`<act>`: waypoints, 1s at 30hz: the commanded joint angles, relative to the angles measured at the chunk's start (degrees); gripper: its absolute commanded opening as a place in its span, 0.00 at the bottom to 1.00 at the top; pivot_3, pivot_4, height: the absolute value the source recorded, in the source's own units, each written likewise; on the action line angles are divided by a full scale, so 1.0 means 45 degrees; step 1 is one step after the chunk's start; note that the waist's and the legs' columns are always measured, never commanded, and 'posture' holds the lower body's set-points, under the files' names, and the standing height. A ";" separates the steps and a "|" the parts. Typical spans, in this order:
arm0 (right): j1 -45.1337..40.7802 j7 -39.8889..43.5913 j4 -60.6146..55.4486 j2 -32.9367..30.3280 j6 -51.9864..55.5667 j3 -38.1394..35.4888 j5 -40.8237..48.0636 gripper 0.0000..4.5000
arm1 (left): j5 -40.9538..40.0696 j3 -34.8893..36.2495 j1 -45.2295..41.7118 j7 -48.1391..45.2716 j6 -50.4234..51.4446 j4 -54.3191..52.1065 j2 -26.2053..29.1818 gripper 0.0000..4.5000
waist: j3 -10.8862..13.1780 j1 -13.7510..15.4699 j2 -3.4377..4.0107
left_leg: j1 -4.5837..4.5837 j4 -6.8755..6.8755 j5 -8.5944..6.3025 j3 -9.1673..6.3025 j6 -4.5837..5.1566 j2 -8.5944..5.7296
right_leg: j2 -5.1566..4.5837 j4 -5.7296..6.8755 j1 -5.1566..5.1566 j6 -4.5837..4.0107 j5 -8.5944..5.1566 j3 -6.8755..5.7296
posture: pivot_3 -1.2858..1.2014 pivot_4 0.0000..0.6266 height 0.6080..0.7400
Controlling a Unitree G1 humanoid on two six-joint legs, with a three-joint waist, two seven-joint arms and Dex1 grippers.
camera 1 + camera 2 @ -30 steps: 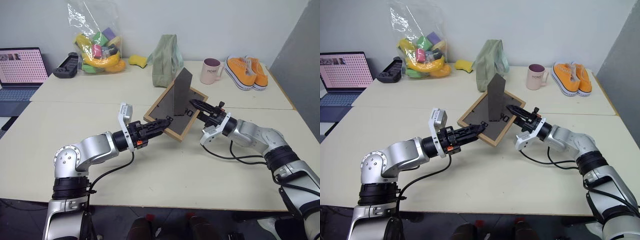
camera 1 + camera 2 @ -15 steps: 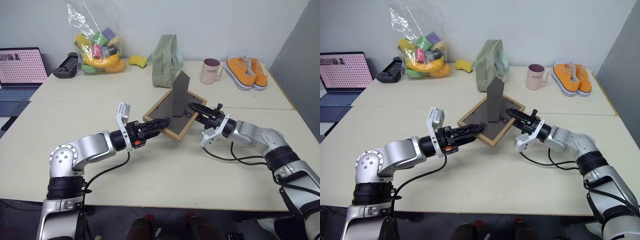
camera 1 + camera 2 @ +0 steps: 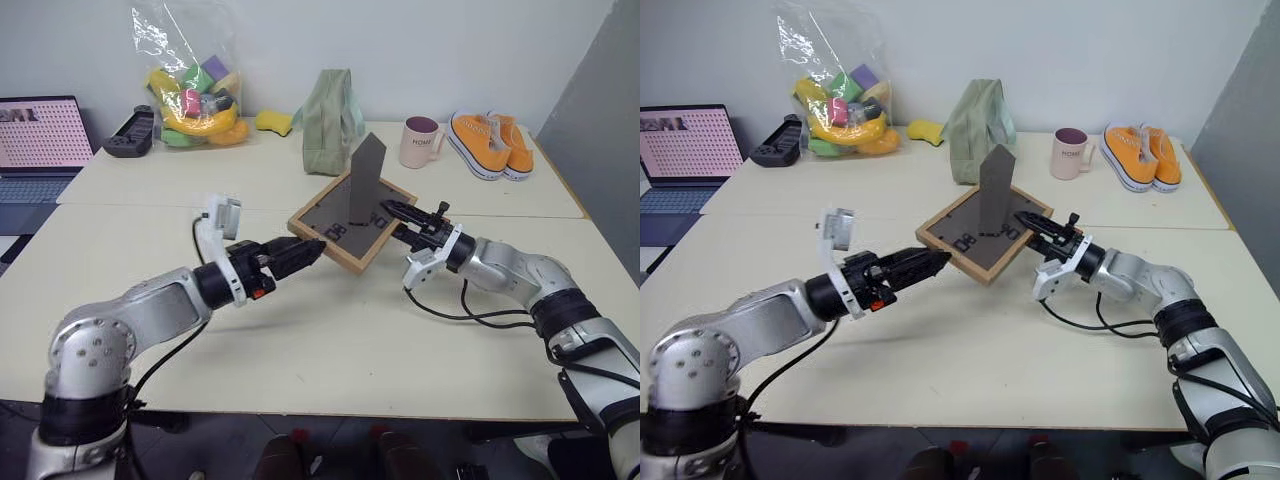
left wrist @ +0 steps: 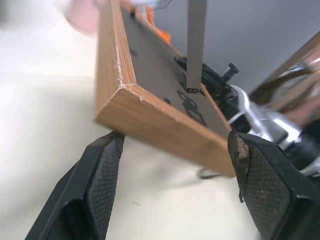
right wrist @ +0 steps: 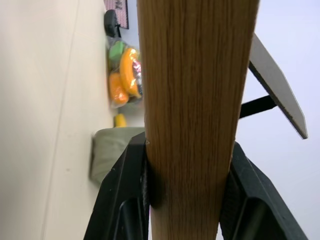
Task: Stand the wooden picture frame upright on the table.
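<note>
While the right hand (image 3: 398,214) clamps the wooden picture frame (image 3: 338,230), tilted back-up mid-worktop (image 3: 330,340) with stand unfolded, the left hand (image 3: 305,249) gapes wide; standing upright remains.

Picture side of wooden picture frame (image 3: 350,226): faces down, hidden.
Laptop (image 3: 38,140): cut off by the edge.
Mug (image 3: 421,141) lettering: reads "HOME".
</note>
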 commanded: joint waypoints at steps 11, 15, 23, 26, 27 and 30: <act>0.0107 1.4024 -0.1374 0.3518 0.8293 -0.2895 1.4146 0.30 | 0.4231 0.1509 0.3983 0.0420 -0.2310 -0.4185 -0.0179 0.78 | 0.0010 -0.0142 0.0012 | 0.0051 -0.0015 -0.0030 -0.0115 0.0050 0.0017 | -0.0002 -0.0104 0.0146 -0.0001 0.0000 -0.0096 | 0.52 0.24 1.00; 0.0231 1.5465 -0.2652 0.3842 1.1925 -0.3429 1.5598 0.30 | 0.4574 0.1721 0.4588 0.0373 -0.2385 -0.4551 -0.0027 0.78 | 0.0013 -0.0073 0.0018 | 0.0043 -0.0014 -0.0031 -0.0144 0.0051 0.0013 | 0.0001 -0.0107 0.0146 -0.0003 -0.0002 -0.0123 | 0.52 0.24 1.00; 0.0630 1.6723 -0.4150 0.3697 1.7903 -0.3874 1.7265 0.30 | 0.4466 0.2307 0.5163 0.0451 -0.2288 -0.4984 0.0121 0.78 | 0.0014 -0.0079 0.0020 | 0.0035 -0.0024 -0.0031 -0.0147 0.0051 0.0015 | 0.0007 -0.0134 0.0142 -0.0005 -0.0006 -0.0130 | 0.52 0.24 1.00; 0.1024 1.6853 -0.4409 0.3756 1.8865 -0.3948 1.7349 0.30 | 0.4389 0.2309 0.5101 0.0472 -0.2217 -0.5014 0.0217 0.78 | 0.0015 -0.0085 0.0020 | 0.0030 -0.0024 -0.0032 -0.0147 0.0052 0.0015 | 0.0009 -0.0146 0.0141 -0.0004 -0.0007 -0.0130 | 0.52 0.24 1.00; 0.1113 1.6838 -0.4426 0.3807 1.8982 -0.4007 1.7320 0.30 | 0.4365 0.2318 0.5097 0.0472 -0.2207 -0.5017 0.0251 0.78 | 0.0015 -0.0097 0.0020 | 0.0030 -0.0025 -0.0032 -0.0146 0.0052 0.0015 | 0.0009 -0.0146 0.0140 -0.0004 -0.0007 -0.0129 | 0.52 0.24 1.00; 0.1393 1.6598 -0.4266 0.4152 1.8866 -0.4156 1.7088 0.30 | 0.4293 0.2466 0.5188 0.0443 -0.2148 -0.5009 0.0417 0.78 | 0.0016 -0.0127 0.0022 | 0.0029 -0.0029 -0.0032 -0.0145 0.0053 0.0016 | 0.0015 -0.0147 0.0134 -0.0002 -0.0008 -0.0125 | 0.52 0.24 1.00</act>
